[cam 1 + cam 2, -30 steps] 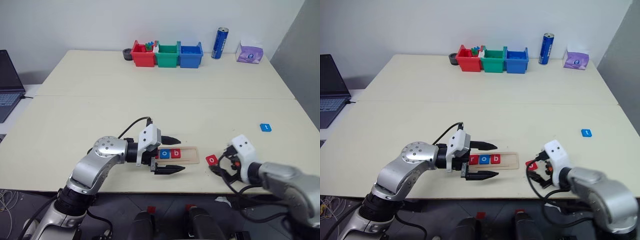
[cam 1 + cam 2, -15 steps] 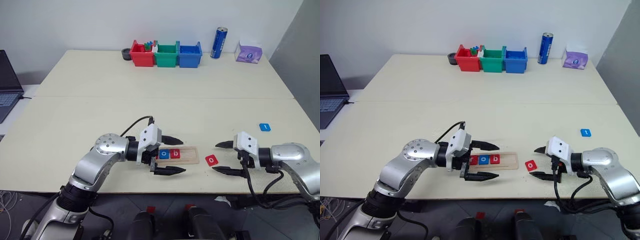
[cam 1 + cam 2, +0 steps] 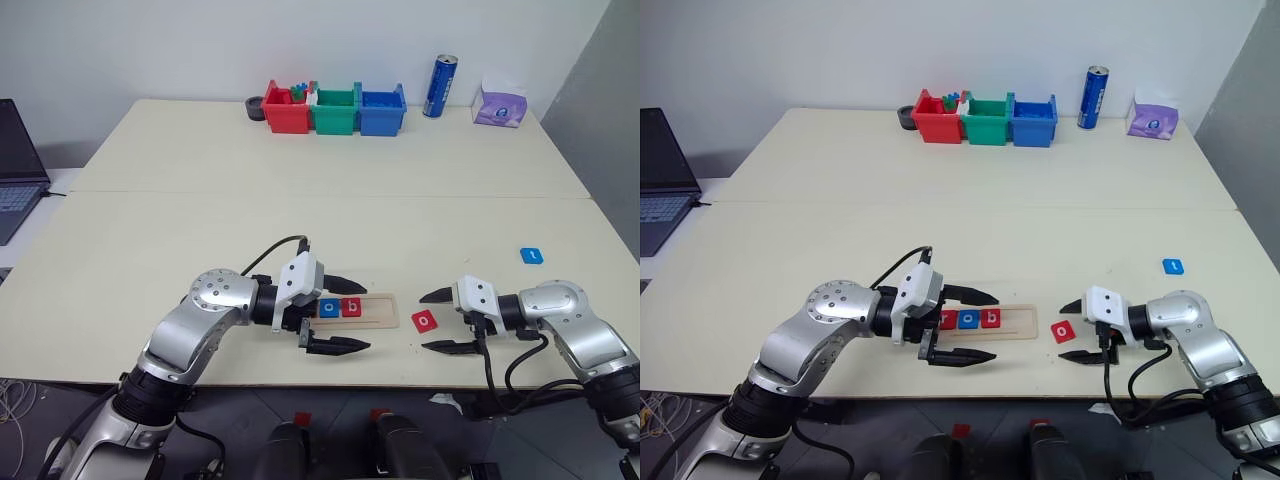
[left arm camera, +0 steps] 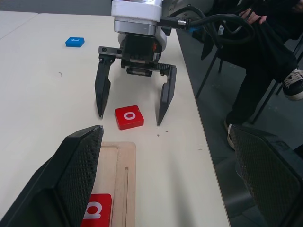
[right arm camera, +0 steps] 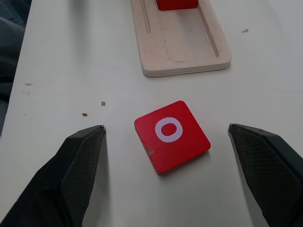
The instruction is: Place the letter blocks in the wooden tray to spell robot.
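Since a second ago we've swung our right gripper (image 3: 437, 321) level, jaws wide apart straddling the red o block (image 3: 424, 320), which lies at 3 o'clock just off the wooden tray (image 3: 380, 312).

Left black two-finger claw (image 3: 338, 313) hides the light-wood tray's (image 3: 382, 311) near end; the small blue tile's (image 3: 531, 255) letter, well beyond the right claw, too small to read.

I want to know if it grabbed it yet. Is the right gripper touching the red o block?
Apart. In the right wrist view the red o block lies between the open right gripper's fingers, bare table on both sides.
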{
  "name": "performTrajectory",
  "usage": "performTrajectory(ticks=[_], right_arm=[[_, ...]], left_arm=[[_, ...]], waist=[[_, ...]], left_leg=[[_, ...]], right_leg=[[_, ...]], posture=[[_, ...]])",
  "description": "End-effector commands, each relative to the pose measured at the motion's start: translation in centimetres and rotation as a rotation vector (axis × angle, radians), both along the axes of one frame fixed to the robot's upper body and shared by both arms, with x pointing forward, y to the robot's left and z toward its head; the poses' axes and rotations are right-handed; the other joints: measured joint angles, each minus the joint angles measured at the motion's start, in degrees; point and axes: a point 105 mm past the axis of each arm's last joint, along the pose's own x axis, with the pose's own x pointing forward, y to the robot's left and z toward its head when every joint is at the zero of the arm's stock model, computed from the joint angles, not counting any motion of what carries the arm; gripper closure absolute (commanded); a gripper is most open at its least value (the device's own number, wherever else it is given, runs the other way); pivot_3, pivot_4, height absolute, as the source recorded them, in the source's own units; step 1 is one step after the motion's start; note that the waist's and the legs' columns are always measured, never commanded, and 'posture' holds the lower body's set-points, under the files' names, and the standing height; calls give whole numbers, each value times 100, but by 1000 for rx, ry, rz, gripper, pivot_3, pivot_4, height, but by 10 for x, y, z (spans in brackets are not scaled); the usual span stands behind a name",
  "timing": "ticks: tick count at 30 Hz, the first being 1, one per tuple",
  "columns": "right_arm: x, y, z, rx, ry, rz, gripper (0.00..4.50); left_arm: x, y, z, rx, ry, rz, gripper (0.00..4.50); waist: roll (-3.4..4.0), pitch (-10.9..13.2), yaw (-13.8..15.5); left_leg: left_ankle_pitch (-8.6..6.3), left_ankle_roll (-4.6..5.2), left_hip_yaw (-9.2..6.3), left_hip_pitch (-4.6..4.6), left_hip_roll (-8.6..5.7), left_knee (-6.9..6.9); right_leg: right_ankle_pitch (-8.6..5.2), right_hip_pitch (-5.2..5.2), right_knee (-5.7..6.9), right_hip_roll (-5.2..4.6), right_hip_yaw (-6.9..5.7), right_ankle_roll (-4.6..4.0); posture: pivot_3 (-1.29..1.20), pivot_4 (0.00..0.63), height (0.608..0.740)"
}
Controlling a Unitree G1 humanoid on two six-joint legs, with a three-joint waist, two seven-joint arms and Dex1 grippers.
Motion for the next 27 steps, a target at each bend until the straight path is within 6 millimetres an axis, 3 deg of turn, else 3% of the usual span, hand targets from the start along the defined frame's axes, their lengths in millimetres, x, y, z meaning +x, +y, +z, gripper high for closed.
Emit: performTrajectory(ticks=[1, 9, 14, 20, 23, 27], right_arm=[[2, 0, -2, -12, -1, 8, 393], [5, -1, 2, 1, -11, -10, 3049], [7, 8, 19, 58, -22, -24, 3060], [10, 32, 44, 119, -38, -11, 3060], [12, 46, 45, 123, -44, 17, 3060], [16, 61, 39, 114, -48, 46, 3060]], left_arm=[[-1, 2, 6, -10, -39, -2, 0], [2, 3, 5, -8, -45, 6, 0], [6, 14, 7, -26, -52, 62, 0], [15, 66, 8, 16, -32, 199, 0], [16, 83, 8, 34, -18, 248, 0], [8, 85, 7, 31, -4, 264, 0]], waist=[[0, 0, 0], [0, 0, -1], [0, 0, -12], [3, 2, -35], [3, 2, -16], [3, 2, 11]], left_leg=[[0, 0, 0, 2, 0, 0], [0, 0, 3, 33, -1, 0], [0, 0, 4, 33, 0, 0], [0, 0, 0, 38, 7, -6], [0, 0, 0, 37, 6, -7], [-1, 0, 1, 30, 6, -6]], right_leg=[[0, 2, 0, 0, 0, 0], [0, 26, 1, 0, 4, 0], [0, 27, 1, 0, 6, 0], [-2, 23, 6, 4, 3, -3], [-4, 23, 3, 3, 0, -5], [-5, 23, -1, -9, -1, -5]], posture=[[0, 150, 740], [0, 150, 740], [0, 150, 740], [0, 150, 740], [0, 150, 740], [0, 150, 740]])
